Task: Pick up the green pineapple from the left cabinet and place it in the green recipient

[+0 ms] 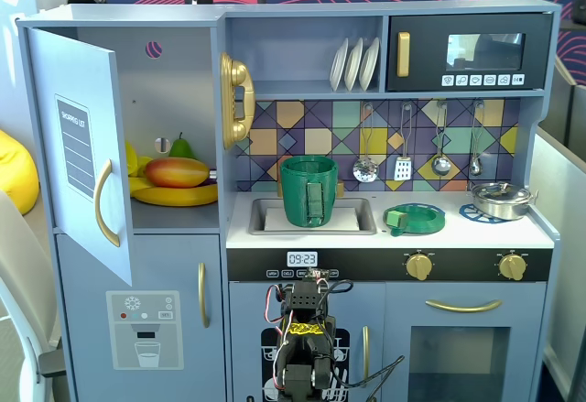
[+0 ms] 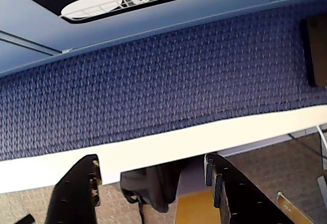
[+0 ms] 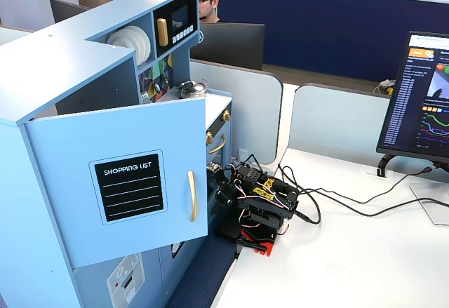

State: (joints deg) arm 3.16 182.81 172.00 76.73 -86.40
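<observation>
- In the left cabinet [image 1: 174, 100], door [image 1: 87, 159] swung wide open, you had a mango [image 1: 177, 172] on bananas [image 1: 174, 195] w/ a pear [image 1: 181, 148] behind; green pineapple couldn't be made out in either fixed view (hidden or too small).
- Green recipient [image 1: 309, 190] stood upright in the sink [image 1: 352, 222], handle facing the camera; flat green dish [image 1: 414, 218] just beside it on the counter, at right in that view.
- Your arm [image 3: 256, 206] sat folded low in front of the kitchen, well apart from the cabinet shelf.
- Wrist view: gripper [image 2: 153, 175] pointed at blue carpet [image 2: 163, 86] & a white edge [image 2: 153, 150]; fingers [image 2: 76, 193] were spread apart, nothing between them.
</observation>
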